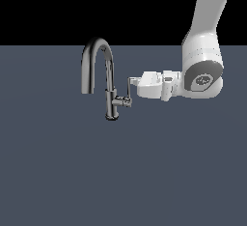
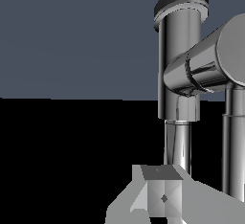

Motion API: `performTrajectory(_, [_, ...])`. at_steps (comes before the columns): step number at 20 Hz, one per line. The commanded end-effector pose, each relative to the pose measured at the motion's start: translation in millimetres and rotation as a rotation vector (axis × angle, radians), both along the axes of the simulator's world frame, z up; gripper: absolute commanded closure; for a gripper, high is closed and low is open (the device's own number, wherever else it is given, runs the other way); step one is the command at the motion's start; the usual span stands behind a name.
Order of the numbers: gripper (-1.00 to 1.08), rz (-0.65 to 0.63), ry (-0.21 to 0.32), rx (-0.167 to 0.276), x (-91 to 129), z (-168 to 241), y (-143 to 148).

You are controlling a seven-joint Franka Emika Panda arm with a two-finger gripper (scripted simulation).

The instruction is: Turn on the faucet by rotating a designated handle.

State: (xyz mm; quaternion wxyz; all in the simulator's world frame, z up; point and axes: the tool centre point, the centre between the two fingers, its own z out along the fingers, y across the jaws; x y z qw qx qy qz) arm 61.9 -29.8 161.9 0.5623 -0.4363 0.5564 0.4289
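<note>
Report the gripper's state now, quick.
Gripper: at the top of the faucet's handle; whether it is open or closed on the handle cannot be told from either view.

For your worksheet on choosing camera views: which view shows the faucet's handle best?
The exterior view: the whole handle shows, a thin upright rod on its stub off the faucet, with the gripper at its top. The wrist view is too close: only the stub and a cropped part of the rod.
</note>
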Motion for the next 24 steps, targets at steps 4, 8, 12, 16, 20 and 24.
performTrajectory(4, [1.08, 0.000, 0.000, 0.000, -11.6, 1.3, 3.2])
performTrajectory(8, [1.08, 0.000, 0.000, 0.000, -23.4, 2.6, 6.2])
performTrajectory(12, [1.08, 0.000, 0.000, 0.000, -35.6, 4.0, 9.4])
performTrajectory(16, [1.08, 0.000, 0.000, 0.000, -48.1, 5.4, 12.5])
performTrajectory(20, [1.08, 0.000, 0.000, 0.000, -57.7, 6.4, 15.0])
performTrajectory(24, [1.08, -0.013, -0.002, -0.007, -63.9, -2.4, 10.7])
